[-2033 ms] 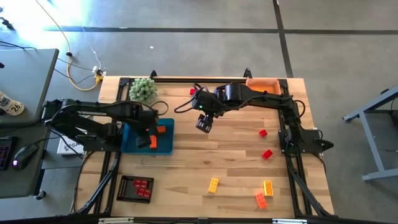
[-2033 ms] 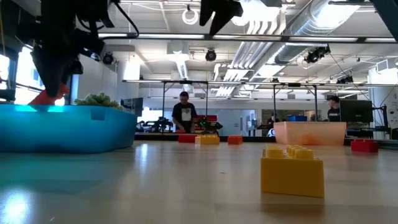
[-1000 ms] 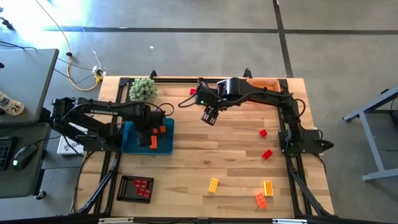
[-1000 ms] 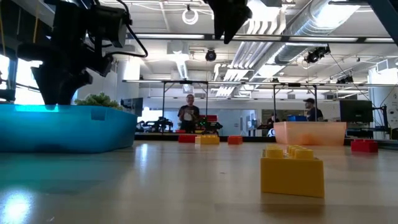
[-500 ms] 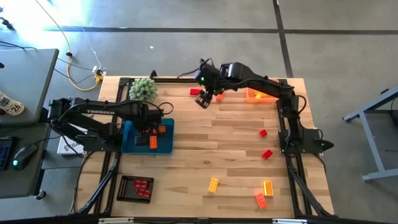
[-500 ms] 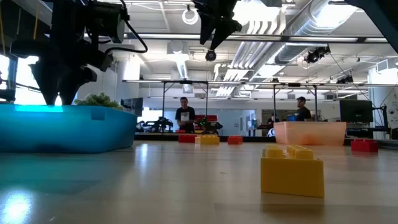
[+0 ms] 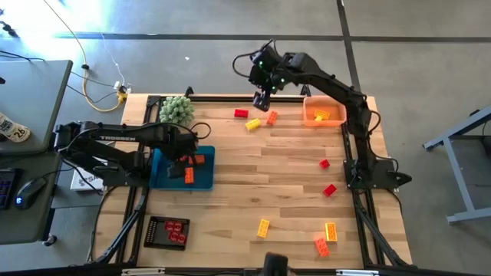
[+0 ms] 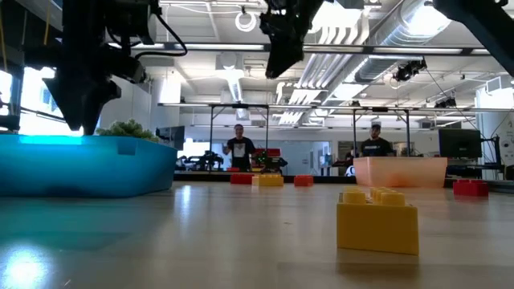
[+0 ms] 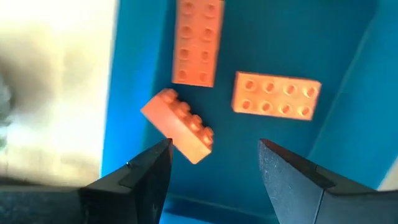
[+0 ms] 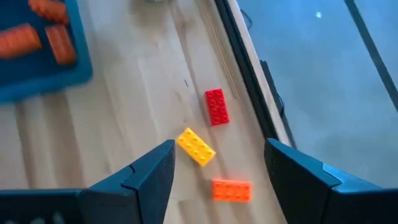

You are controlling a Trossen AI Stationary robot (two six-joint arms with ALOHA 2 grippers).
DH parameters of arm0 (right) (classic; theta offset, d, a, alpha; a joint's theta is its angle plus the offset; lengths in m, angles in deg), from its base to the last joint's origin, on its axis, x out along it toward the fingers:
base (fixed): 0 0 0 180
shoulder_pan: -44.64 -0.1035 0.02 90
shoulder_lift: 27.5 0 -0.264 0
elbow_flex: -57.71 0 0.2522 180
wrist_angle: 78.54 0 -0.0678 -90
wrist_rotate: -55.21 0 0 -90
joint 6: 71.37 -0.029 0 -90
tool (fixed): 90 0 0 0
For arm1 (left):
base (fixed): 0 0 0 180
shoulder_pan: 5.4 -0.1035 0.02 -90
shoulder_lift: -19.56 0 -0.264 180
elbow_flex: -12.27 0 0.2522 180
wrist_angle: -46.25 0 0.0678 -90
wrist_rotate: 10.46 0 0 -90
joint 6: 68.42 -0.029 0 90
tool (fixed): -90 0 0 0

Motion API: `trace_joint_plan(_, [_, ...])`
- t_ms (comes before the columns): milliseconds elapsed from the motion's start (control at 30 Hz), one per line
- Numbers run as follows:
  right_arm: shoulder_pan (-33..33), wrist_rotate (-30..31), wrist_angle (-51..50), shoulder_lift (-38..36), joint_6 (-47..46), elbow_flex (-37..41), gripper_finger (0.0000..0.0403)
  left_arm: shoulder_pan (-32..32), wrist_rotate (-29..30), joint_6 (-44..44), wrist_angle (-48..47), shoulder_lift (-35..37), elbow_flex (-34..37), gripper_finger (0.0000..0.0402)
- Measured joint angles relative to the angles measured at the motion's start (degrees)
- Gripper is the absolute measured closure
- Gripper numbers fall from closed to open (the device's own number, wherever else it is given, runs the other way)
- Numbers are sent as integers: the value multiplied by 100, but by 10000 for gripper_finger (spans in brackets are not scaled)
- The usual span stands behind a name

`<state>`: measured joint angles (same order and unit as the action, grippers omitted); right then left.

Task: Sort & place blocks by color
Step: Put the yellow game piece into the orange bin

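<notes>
over the blue tray [image 7: 163,178], left gripper [image 9: 211,163], right gripper [image 10: 217,163]: jaws apart, empty

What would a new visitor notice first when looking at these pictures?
Most striking is the right gripper, raised high and open over the table's far edge, above a red block, a yellow block and an orange block. Next comes the bright blue tray on the left side, where the open left gripper hangs over three orange bricks.
</notes>
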<state>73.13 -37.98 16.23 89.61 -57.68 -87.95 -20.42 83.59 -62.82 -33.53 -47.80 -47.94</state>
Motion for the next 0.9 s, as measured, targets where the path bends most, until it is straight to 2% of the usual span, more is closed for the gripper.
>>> trace_joint_plan(100, [236, -339, 32, 200, 756, 0, 169, -13, 160, 349, -1, 39, -2, 178])
trace_joint_plan(233, [407, -727, 29, 540, 1582, 0, 169, -145, 36, 751, -4, 62, -4, 178])
trace_joint_plan(400, [492, -794, -1, 1042, 2384, 2, 169, -379, -124, 1288, -7, 62, -4, 178])
trace_joint_plan(667, [410, -589, -160, 1747, 3152, 4, 169, -575, -212, 1723, -12, 62, -4, 178])
trace_joint_plan(900, [398, -540, -165, 2156, 3182, 4, 169, -601, -212, 1782, -11, 62, -4, 178])
